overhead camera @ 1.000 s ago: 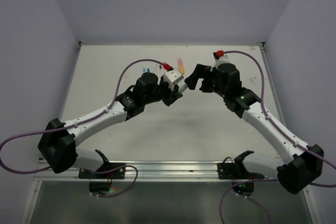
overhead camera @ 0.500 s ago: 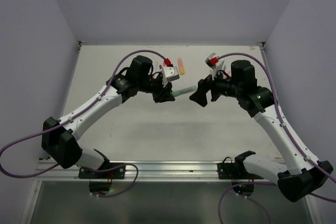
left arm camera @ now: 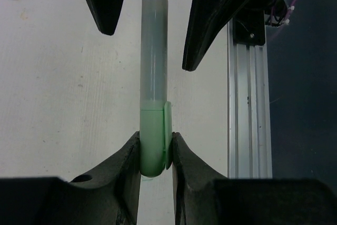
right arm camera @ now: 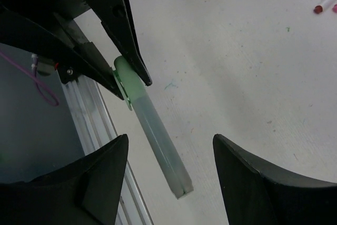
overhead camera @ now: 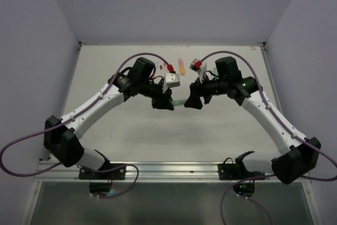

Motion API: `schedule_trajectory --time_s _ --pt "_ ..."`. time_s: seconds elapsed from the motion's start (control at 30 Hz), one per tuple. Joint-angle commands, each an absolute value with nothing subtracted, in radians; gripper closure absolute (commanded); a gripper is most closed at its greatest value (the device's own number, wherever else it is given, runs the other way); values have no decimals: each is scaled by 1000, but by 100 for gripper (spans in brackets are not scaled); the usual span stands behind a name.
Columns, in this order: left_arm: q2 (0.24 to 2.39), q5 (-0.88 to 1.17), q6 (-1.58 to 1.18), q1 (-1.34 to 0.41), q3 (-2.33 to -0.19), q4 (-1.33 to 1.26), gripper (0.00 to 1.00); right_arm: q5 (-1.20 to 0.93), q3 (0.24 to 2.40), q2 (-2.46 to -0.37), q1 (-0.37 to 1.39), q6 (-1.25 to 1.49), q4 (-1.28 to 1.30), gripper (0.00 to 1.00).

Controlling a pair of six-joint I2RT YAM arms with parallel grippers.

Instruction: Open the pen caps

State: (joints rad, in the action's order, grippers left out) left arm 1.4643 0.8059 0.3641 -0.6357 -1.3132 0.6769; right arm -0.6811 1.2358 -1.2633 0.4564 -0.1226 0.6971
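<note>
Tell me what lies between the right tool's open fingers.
The free end of the pale green highlighter sits inside the right tool, touching neither finger; the right wrist view shows it. The left tool clamps its green cap.

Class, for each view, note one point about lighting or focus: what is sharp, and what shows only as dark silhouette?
Top external: even light, faint shadows on the white table. Left wrist: pale green highlighter sharp, left gripper black, detailless. Right wrist: right gripper a black silhouette.

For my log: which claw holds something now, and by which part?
The left claw grips the pale green plastic highlighter by its mint green cap; the right claw is open.
</note>
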Motion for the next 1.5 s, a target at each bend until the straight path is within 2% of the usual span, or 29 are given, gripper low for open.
schedule_trajectory --time_s 0.0,0.4,0.5,0.63,0.67,0.7,0.73,0.77,0.87,0.9,0.97,1.07,1.27,1.47 --pt "1454 831 400 -637 -1365 716 100 -739 1289 -1279 474 -169 745 34" --pt "1459 842 411 -637 -1388 727 100 -755 1284 -1281 506 -207 773 59" --pt "1459 861 422 -637 -1396 739 100 -752 1279 -1282 509 -209 764 69" --pt "1450 853 416 -637 -1394 736 100 -767 1278 -1287 512 -209 758 90" --pt "1447 853 402 -634 -1391 729 95 -767 1273 -1285 512 -203 744 93" --pt "1439 847 390 -629 -1384 704 77 -762 1269 -1284 512 -196 733 96" --pt "1421 844 377 -623 -1375 684 69 -755 1256 -1278 512 -178 723 100" --pt "1408 835 338 -617 -1355 633 56 -743 1249 -1273 512 -166 694 100" --pt "1344 813 238 -571 -1293 530 37 -733 1198 -1247 512 -80 579 100" --pt "1324 798 210 -542 -1273 455 22 -732 1183 -1238 512 -54 542 100" --pt "1261 766 104 -506 -1209 317 10 -709 1128 -1201 512 60 395 100" --pt "1169 698 -92 -440 -1091 92 7 -667 1036 -1157 512 225 152 100" --pt "1026 532 -525 -397 -823 -393 8 -578 890 -1127 512 524 -301 100" --pt "999 471 -767 -399 -678 -723 11 -643 865 -1216 531 728 -596 100"
